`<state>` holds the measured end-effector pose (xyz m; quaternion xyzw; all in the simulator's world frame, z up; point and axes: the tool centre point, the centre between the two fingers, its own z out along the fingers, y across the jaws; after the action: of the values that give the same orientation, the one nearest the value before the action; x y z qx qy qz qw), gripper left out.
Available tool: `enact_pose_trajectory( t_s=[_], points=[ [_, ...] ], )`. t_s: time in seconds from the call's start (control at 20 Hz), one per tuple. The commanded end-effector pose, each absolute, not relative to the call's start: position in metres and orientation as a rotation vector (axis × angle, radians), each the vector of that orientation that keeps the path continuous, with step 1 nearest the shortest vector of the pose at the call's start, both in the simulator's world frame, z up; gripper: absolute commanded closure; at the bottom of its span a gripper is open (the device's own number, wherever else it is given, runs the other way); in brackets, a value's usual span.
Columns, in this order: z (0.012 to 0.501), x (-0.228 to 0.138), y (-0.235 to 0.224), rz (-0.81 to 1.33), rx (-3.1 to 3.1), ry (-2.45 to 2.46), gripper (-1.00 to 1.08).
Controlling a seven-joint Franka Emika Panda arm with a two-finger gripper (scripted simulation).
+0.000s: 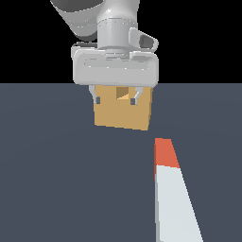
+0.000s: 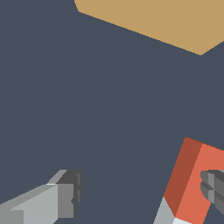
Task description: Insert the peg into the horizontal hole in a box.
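On the dark slate-blue floor (image 1: 56, 189), toward its far edge in the exterior view, stood one plain tan cube-like box (image 1: 120, 116), flat-faced, with a small square hole (image 1: 124, 93) of darker tan shading in its near face. One long square-section peg (image 1: 175, 198), pale grey-white with a short orange-red end, lay flat on the floor nearer the camera and toward the exterior view's right, its orange-red end pointing toward the box and apart from it. One white-grey robot gripper (image 1: 116, 100) hung above the floor in front of the box's near face, partly covering it. Its jaws stood wide apart and held nothing. In the wrist view one fingertip (image 2: 68, 194) showed over bare floor and the other over the peg's orange-red end (image 2: 190, 183); contact there could not be told. The lower part of the box's near face showed beyond.
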<state>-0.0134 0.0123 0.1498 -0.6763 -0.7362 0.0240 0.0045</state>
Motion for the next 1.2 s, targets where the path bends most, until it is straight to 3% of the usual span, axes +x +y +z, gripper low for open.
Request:
enact_pose_trajectory(
  t_s=[0.0, 0.5, 1.15],
  points=[
    [0.150, -0.013, 0.012, 0.075, -2.119, -2.306, -0.92],
    [0.136, 0.005, -0.013, 0.064, -2.181, -2.251, -0.92],
    [0.091, 0.059, -0.108, 0.021, -2.385, -2.044, -0.92]
  ],
)
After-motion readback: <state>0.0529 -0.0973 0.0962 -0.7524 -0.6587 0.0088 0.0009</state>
